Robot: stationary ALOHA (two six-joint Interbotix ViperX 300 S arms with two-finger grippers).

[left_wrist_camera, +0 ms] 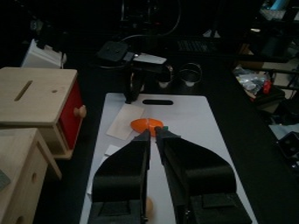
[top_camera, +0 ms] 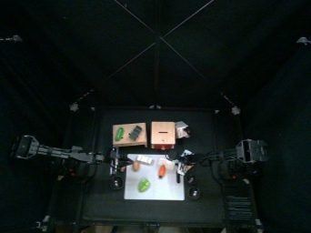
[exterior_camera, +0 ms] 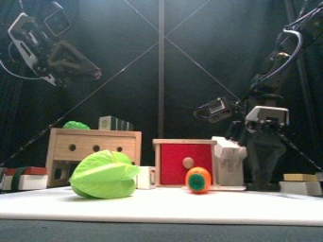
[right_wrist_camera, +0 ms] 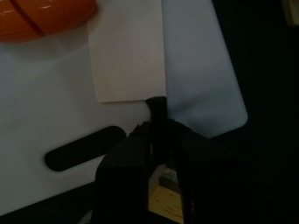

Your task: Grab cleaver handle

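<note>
The cleaver lies on the white cutting board (right_wrist_camera: 47,105). Its pale blade (right_wrist_camera: 128,61) points away from my right gripper (right_wrist_camera: 155,124), and its thin black handle (right_wrist_camera: 152,107) runs straight in between the jaws, which are closed around it. From above, the right gripper (top_camera: 183,169) sits low at the board's right edge. In the left wrist view that same gripper (left_wrist_camera: 138,80) stands at the far end of the board (left_wrist_camera: 198,140). My left gripper (left_wrist_camera: 156,138) hangs high over the board's near end, its jaws a narrow slit apart with nothing between them.
An orange toy (right_wrist_camera: 47,17) lies by the blade's far corner, and a dark oblong shape (right_wrist_camera: 82,149) lies beside the handle. A green leafy toy (exterior_camera: 104,175), a white boxy object, a red-fronted box (exterior_camera: 183,163) and a wooden box (exterior_camera: 91,146) stand behind.
</note>
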